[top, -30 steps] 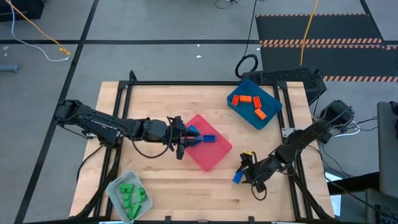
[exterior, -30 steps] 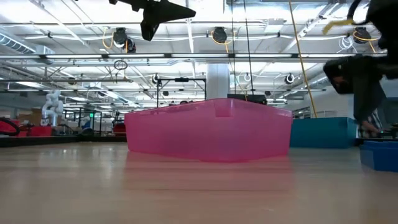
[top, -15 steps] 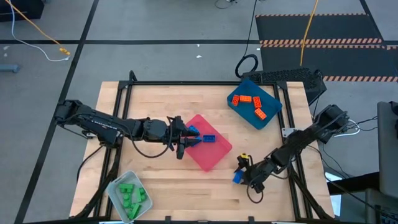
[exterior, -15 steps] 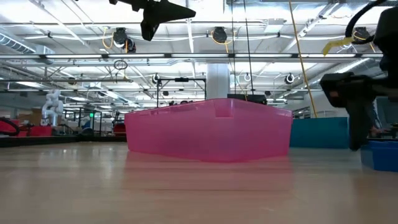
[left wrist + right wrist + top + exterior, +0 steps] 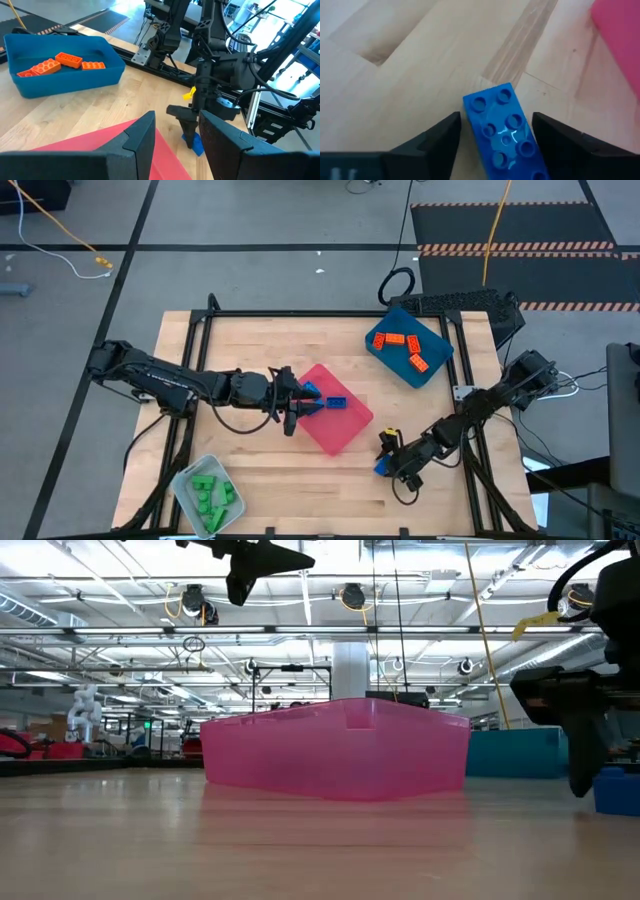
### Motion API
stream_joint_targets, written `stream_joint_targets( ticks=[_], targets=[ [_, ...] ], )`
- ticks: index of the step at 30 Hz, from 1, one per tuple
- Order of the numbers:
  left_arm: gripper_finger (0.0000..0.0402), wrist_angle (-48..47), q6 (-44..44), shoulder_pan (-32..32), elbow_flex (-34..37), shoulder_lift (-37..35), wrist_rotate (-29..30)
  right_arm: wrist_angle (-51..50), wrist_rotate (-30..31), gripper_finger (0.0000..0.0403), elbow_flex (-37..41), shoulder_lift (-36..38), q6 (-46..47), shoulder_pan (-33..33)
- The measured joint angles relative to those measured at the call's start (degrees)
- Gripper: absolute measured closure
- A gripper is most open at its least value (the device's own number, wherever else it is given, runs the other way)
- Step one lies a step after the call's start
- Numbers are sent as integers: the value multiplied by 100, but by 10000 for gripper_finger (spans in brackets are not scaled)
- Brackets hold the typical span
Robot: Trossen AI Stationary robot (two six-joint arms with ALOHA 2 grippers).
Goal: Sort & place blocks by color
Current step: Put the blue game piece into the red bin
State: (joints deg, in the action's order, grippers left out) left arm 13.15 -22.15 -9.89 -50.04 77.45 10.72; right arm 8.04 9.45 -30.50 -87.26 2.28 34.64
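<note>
A blue block (image 5: 504,129) lies flat on the table near its front right, studs up. My right gripper (image 5: 496,119) slants down over it, open, with one finger on each side and a narrow gap on both. In the high view the same gripper (image 5: 385,457) covers part of that block (image 5: 380,469). My left gripper (image 5: 300,402) hangs partly open and empty over the pink tray (image 5: 345,435), which holds two blue blocks (image 5: 335,401). Orange blocks (image 5: 405,348) lie in the blue tray (image 5: 432,372). Green blocks (image 5: 208,495) lie in the pale grey tray (image 5: 185,480).
The pink tray's corner (image 5: 620,30) is close beside the blue block. A black frame rail (image 5: 470,470) runs along the table's right edge behind my right arm. Bare wood lies between the grey tray and my right gripper.
My right gripper has come down toward the blue block on the table, shifting slightly toward the table's left and near edge. The block has stayed where it was.
</note>
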Motion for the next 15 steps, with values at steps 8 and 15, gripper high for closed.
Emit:
stream_joint_targets(
  ticks=[8,15],
  targets=[
    [250,-6,59,-54,-1,0,2,-112,-73,269,1,71,-239,0],
    [250,-15,423,-255,0,0,328,477,754,269,-54,625,-1114,-19]
  ],
)
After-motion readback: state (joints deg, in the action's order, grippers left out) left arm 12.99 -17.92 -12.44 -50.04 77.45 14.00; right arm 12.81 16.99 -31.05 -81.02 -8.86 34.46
